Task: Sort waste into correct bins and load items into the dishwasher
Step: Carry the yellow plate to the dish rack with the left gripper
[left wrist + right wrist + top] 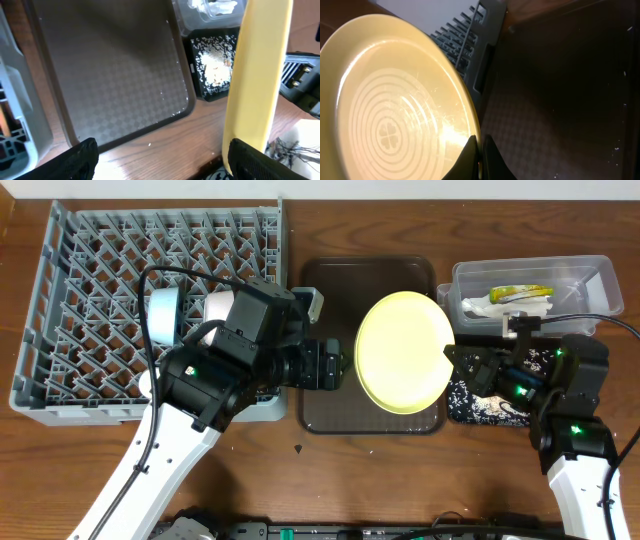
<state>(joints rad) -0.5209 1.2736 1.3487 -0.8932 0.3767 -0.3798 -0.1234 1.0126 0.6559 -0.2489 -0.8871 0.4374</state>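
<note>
Opens at far left with the grey dish rack (90, 280) on the wooden surface, holding a light blue bowl (162, 315) and a white vessel (217, 304) among its pegs; cannot tell whether cup or bowl.

Moves right to the left arm (200, 385), stretched out over the bare brown tray (325, 280). Shows the left jaws spread wide and gripping nothing, with the rim of the yellow plate (405, 350) close against one of them in the wrist view.

Centres on that plate, held above the brown tray, face up and steeply tilted. Finds the right jaws pinched shut on its right-hand rim.

Ends at far right with the clear tub (600, 275), containing the green-yellow wrapper (520, 292) and white tissue (480, 308). Below it, partly under the right arm (570, 410), shows the black tray (196, 75) scattered with pale crumbs (217, 67).

Reads as a handover of the plate from right to left, ahead of racking. To do it well:
- Ease the open left jaws over the free rim and seat them deep.
- Close firmly before loosening the right.
- Keep the plate steady meanwhile.
- Turn it on edge only once securely held, then steer it into a free row of pegs, clear of the bowl.
</note>
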